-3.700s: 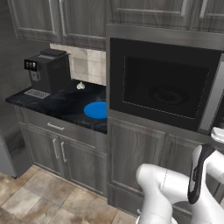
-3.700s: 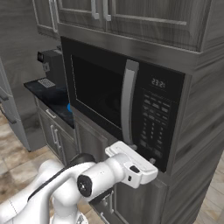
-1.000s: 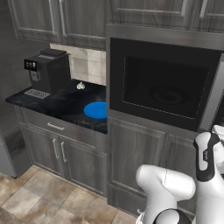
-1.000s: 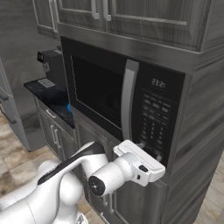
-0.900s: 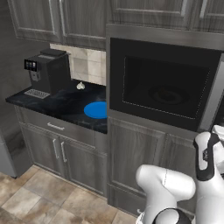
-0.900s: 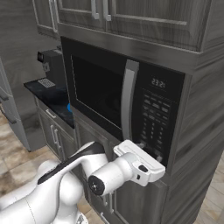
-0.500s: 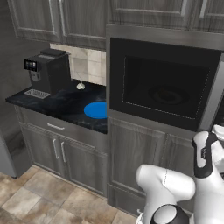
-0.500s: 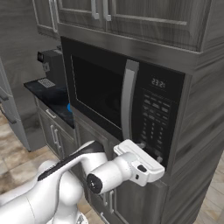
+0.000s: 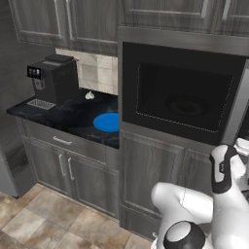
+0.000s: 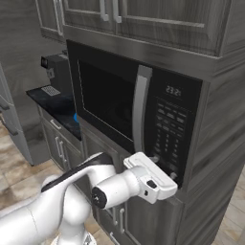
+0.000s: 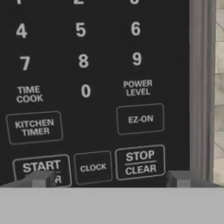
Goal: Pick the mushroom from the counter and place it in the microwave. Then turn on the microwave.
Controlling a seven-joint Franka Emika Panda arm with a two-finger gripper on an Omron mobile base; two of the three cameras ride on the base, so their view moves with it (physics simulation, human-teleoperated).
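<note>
The microwave (image 9: 180, 97) is built into the grey cabinet wall, and its dark glass door is shut. The mushroom is hidden. My gripper (image 10: 165, 167) is pressed up close to the lower part of the microwave's (image 10: 110, 100) button panel (image 10: 170, 139), right of the door handle (image 10: 139, 110). In the hand view the panel (image 11: 87, 87) is very near. The gripper (image 11: 109, 180) is open, with its left fingertip (image 11: 40, 179) over the START button (image 11: 41, 168) and the other just right of STOP CLEAR (image 11: 140, 162). Nothing is between the fingers. The black counter (image 9: 63, 114) lies to the left.
On the counter stand a black coffee machine (image 9: 53, 80), a small whitish garlic-like lump (image 9: 90, 95) and a blue plate (image 9: 107, 121). Grey cabinets run above and below the microwave. A tiled floor (image 9: 34, 219) lies in front of the lower cabinets.
Since the earliest frames my hand has stayed close to the bottom of the button panel. Over the last second it has hardly moved.
</note>
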